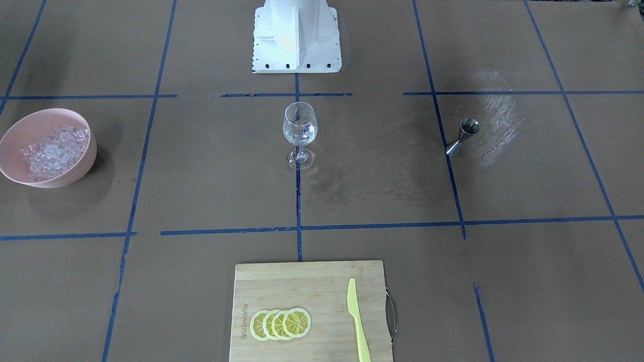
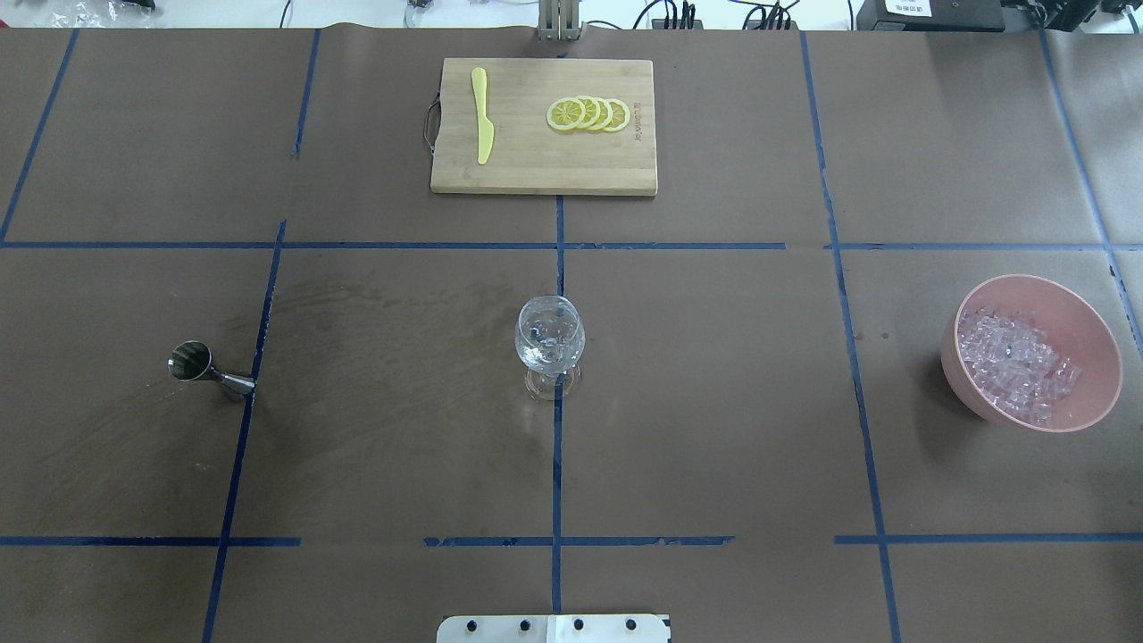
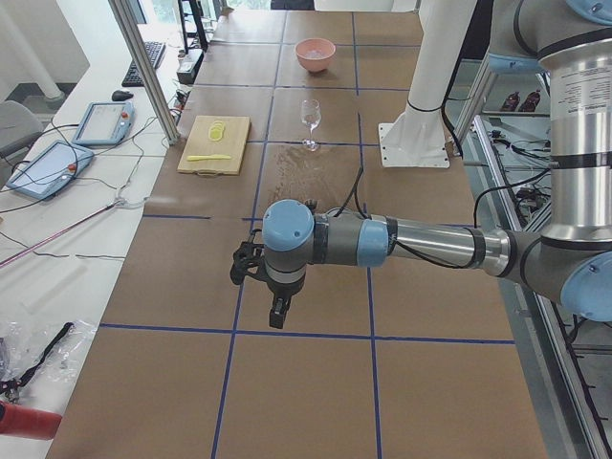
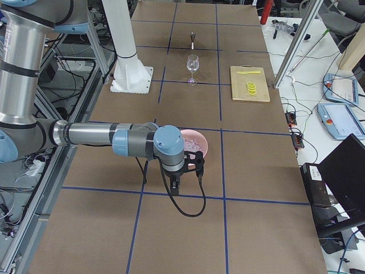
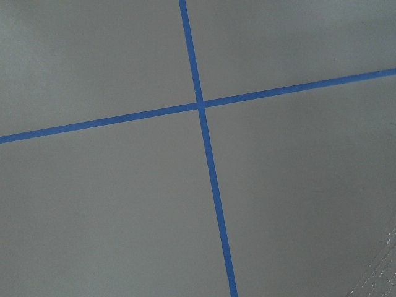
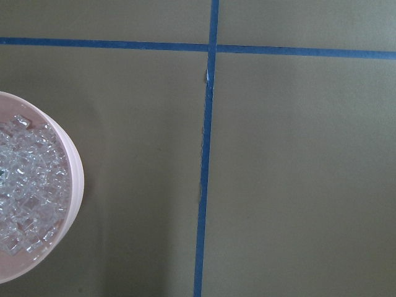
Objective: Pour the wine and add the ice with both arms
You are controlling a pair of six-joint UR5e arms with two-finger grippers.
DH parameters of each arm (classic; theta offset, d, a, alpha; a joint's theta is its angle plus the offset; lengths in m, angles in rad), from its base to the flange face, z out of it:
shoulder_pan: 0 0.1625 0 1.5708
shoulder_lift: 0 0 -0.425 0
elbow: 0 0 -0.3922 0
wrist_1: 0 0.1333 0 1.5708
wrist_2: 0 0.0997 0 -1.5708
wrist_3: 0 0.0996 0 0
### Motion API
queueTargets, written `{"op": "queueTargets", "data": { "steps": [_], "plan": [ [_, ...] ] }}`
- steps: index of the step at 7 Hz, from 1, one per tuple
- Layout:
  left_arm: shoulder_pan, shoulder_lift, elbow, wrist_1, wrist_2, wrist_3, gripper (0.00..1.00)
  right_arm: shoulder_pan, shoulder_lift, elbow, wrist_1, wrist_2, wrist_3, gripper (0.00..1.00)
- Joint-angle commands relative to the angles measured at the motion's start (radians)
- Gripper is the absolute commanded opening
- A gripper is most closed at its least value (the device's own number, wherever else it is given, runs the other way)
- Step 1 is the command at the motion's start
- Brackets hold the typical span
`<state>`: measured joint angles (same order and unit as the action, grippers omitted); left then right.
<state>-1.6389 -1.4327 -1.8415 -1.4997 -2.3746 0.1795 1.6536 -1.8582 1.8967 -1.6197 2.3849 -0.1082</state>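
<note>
Black left gripper: hangs above a blue tape crossing near the left end of the counter; whether its fingers are apart or together cannot be told.
Black right gripper: hangs toward the right end, just beside the pink bowl; its spread cannot be told either.
Clear ice: heaped in the pink bowl, at the right.
Stemmed wine glass: upright at centre on a tape line, well apart from both grippers.
Steel jigger: standing on the left, beside a tape line.
Bamboo cutting board: far centre, carrying four overlapping lemon slices and a yellow knife.
</note>
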Motion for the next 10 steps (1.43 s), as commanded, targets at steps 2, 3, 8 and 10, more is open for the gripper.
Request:
{"op": "queueTargets", "data": {
  "steps": [2, 3, 8, 10],
  "plan": [
    [0.002, -0.002, -0.002, -0.010, -0.002, 0.000, 1.00, 0.000, -0.013, -0.001, 0.001, 0.002, -0.002, 1.00],
    [0.004, -0.002, 0.002, -0.039, 0.001, 0.000, 1.00, 0.000, -0.013, -0.002, 0.003, 0.002, -0.001, 1.00],
    [0.001, 0.007, 0.021, -0.418, -0.003, -0.006, 1.00, -0.002, 0.026, 0.013, 0.221, 0.060, 0.015, 1.00],
    [0.002, 0.002, 0.083, -0.741, -0.012, -0.044, 1.00, -0.002, 0.036, 0.010, 0.224, 0.047, 0.010, 1.00]
  ]
}}
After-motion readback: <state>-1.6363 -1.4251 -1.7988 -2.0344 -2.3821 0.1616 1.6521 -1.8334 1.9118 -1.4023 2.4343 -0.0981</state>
